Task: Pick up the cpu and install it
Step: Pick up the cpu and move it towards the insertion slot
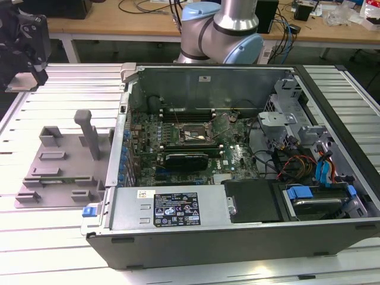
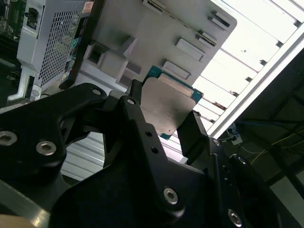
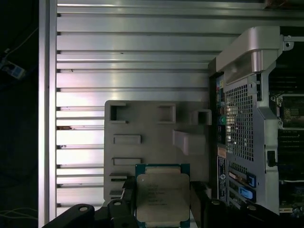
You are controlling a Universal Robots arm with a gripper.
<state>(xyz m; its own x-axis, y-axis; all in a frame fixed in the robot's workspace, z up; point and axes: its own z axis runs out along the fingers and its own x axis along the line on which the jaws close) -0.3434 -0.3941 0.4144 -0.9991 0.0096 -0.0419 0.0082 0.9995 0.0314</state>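
Table (image 1: pixel 53 237) of slatted metal, spanning exterior view. Computer case (image 1: pixel 237 234), open, centre and right of frame. Robot arm (image 1: pixel 222 29), top centre. Grey tray (image 1: pixel 56 160), left of case, resting on table. Gripper (image 1: pixel 24 50), upper left of frame, apart from tray. Socket (image 1: pixel 191 135) on board inside case, mid-frame. Cpu (image 3: pixel 163 197), metal top showing, pinched between jaws by opposite edges in both wrist views, tray behind it.

Silver cpu (image 3: pixel 162 198) — grey tray (image 3: pixel 152 130)
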